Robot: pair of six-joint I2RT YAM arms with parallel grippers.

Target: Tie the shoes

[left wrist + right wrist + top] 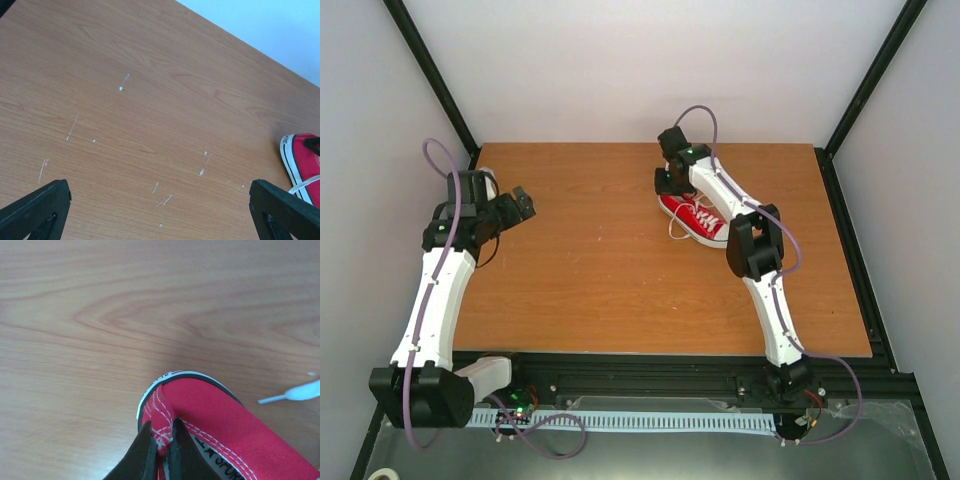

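Small red sneaker (698, 218) is parked on the far right part of the worktop (600, 270), heel turned toward the left. In the top view its toe end is half tucked under the right arm's elbow.

The right tool (162, 432) is pressed together on the stitched heel seam, so the canvas collar is being pinched there. The left tool (520, 205) is spread wide and held over the left side, well apart from the shoe.

Handling guess: very little weight is expected. The canvas will probably fold when squeezed, while the rubber sole should stay stiff. It could easily be dragged across that smooth wood once the laces get tugged, so the heel pinch looks like a decent anchor.

The white laces (678, 228) are spilled loose on the near side of the shoe, and one tip (300, 392) is lying flat on the wood. They look thin and limp, so they are best taken just behind the tips, where a little stiffness can be counted on.

What may get in the way is the right arm itself, since it is draped over the shoe. Access for the left tool is likely only from the near-left side. Otherwise only some pale scuffs are noticed on the wood.
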